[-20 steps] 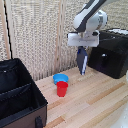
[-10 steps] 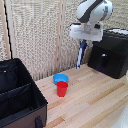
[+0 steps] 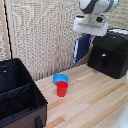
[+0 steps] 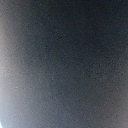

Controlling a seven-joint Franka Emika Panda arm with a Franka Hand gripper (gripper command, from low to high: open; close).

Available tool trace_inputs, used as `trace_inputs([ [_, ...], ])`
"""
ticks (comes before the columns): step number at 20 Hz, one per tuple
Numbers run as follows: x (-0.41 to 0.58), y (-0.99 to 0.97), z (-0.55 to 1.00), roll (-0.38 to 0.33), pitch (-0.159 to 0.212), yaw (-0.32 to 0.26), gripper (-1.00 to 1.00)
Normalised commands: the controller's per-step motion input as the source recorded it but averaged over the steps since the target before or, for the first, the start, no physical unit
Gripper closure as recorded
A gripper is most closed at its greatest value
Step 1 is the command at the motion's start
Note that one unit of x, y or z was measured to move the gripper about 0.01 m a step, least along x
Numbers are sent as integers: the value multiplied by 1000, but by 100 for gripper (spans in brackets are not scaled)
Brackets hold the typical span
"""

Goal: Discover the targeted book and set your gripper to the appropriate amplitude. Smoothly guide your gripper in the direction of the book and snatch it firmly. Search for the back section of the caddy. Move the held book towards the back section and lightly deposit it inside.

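The white gripper [image 3: 85,36] hangs high at the exterior view's upper right, shut on the top edge of the dark navy book [image 3: 81,49]. The book dangles upright in the air, well above the table and next to the black appliance. The black soft-sided caddy [image 3: 30,102] stands open at the exterior view's lower left, far from the gripper. Black dividers split its inside. Its compartment nearest the slatted wall [image 3: 11,75] looks empty. In the wrist view a blurred dark surface, apparently the book [image 4: 64,64], fills the picture and hides the fingers.
A red cup [image 3: 61,88] stands on the wooden table between the caddy and the gripper, with a blue bowl-like dish [image 3: 60,78] just behind it. A large black boxy appliance [image 3: 111,54] stands at the right. A slatted wall runs along the back.
The gripper has risen with the book in it. The book's lower edge now hangs clearly higher above the table. The cup, dish and caddy have not moved.
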Motion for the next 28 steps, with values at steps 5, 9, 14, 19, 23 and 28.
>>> trace_inputs([
  [5,0,144,681,90,-18,-268,100],
  [9,10,419,759,70,-32,-192,100],
  [14,124,689,581,49,-15,-119,100],
  [19,299,806,336,27,-1,-82,100],
  [23,357,806,291,24,-8,-74,100],
  [28,342,805,357,8,-24,-79,100],
])
